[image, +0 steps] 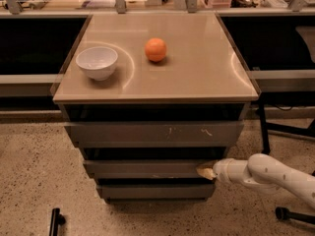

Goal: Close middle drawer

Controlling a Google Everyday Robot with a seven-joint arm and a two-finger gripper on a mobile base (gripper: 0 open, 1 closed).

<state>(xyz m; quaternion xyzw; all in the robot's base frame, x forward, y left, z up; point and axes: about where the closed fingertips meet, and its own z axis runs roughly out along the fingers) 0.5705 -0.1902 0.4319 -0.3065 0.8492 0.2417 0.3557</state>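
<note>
The middle drawer (147, 169) is a wide plain grey face below the taller scratched top drawer face (155, 133). It stands only slightly out from the cabinet, with a dark gap above it. My gripper (205, 171) comes in from the lower right on a white arm. Its tan tip touches the right end of the middle drawer's face.
A slimmer bottom drawer face (155, 191) sits under the middle one. On the cabinet top (197, 68) stand a white bowl (97, 62) and an orange (155, 49). A black chair base (290, 214) is at the lower right, a dark object (55, 221) on the floor at lower left.
</note>
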